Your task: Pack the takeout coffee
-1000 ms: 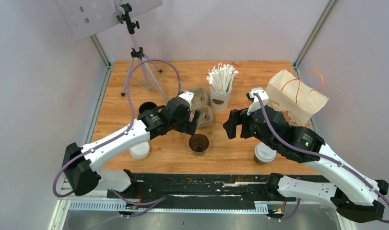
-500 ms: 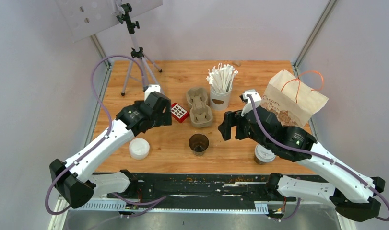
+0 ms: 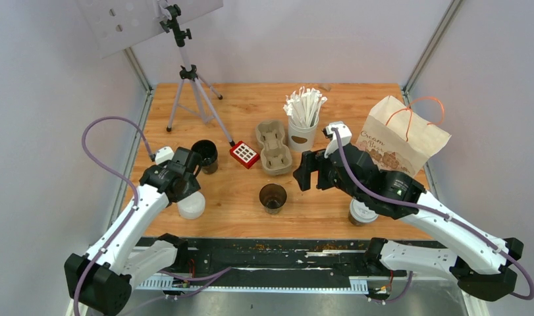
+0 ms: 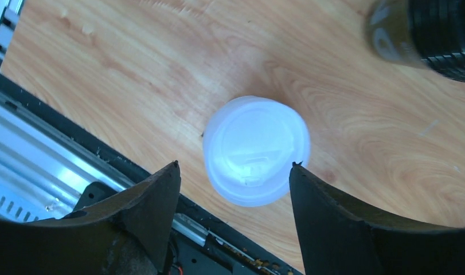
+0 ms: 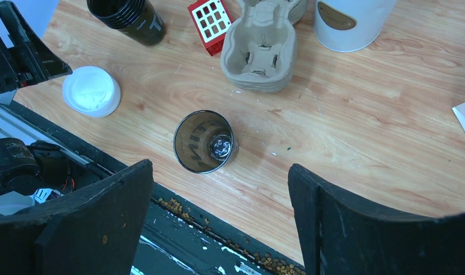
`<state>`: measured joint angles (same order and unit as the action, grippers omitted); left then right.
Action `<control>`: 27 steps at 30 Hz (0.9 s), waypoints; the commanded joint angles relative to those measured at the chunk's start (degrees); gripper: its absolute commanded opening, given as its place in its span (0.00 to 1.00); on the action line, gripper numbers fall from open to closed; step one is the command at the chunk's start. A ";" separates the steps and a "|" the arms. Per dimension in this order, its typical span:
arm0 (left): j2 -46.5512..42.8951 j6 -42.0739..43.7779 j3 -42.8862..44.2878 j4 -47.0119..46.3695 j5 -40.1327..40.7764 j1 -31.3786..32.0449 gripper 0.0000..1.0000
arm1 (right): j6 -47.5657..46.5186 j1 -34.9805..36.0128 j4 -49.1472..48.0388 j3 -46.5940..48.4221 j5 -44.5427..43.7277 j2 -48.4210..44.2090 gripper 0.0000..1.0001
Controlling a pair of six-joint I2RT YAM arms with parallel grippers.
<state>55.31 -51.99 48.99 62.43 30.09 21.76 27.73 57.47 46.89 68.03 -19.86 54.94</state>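
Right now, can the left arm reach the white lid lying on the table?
Probably yes: the left gripper hangs open right above the white lid, with only bare table around it.

A tripod is seen at the upper left of the wooden table, and a red grid block, a pulp cup tray, a white cup of wrapped sticks and a paper bag are ranged rightward across the middle.

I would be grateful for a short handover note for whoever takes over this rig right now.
Left claw: open, above the loose white lid, not gripping.
Right claw: open, empty, above the unlidded brown cup.
Lidded cup stands to its right; neither cup is in the pulp tray.
Done: one cup lidded. To do: lid the other, pack both.
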 commanded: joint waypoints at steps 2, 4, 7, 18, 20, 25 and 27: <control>1.37 -6.87 -2.06 1.54 1.66 -2.31 0.73 | -0.47 0.18 -3.18 0.14 0.51 1.86 0.87; 1.43 -7.18 -3.18 0.99 1.25 -3.24 0.66 | -0.89 0.18 -3.57 0.18 0.46 2.49 0.87; -0.23 -7.51 -5.95 -3.01 -0.19 -4.10 0.58 | -1.26 0.23 -4.44 -0.17 0.69 3.52 0.87; -1.50 -10.28 -10.14 -5.33 -0.46 -4.53 0.31 | -2.00 0.18 -3.38 0.42 1.56 5.95 0.87; -1.56 -9.81 -9.47 -5.01 -0.05 -4.53 0.28 | -1.72 0.18 -3.39 0.16 1.74 5.75 0.87; -3.38 -9.50 -9.01 -3.77 0.13 -4.53 0.28 | -0.67 0.23 -3.75 -0.29 3.21 5.98 0.86; -4.74 -9.76 -9.55 -3.64 0.29 -4.55 0.25 | -0.21 0.21 -3.58 -0.18 3.59 6.13 0.86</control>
<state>53.34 -60.23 38.41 58.89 28.62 17.56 26.50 57.47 45.10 67.75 -17.54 61.41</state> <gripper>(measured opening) 0.277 0.866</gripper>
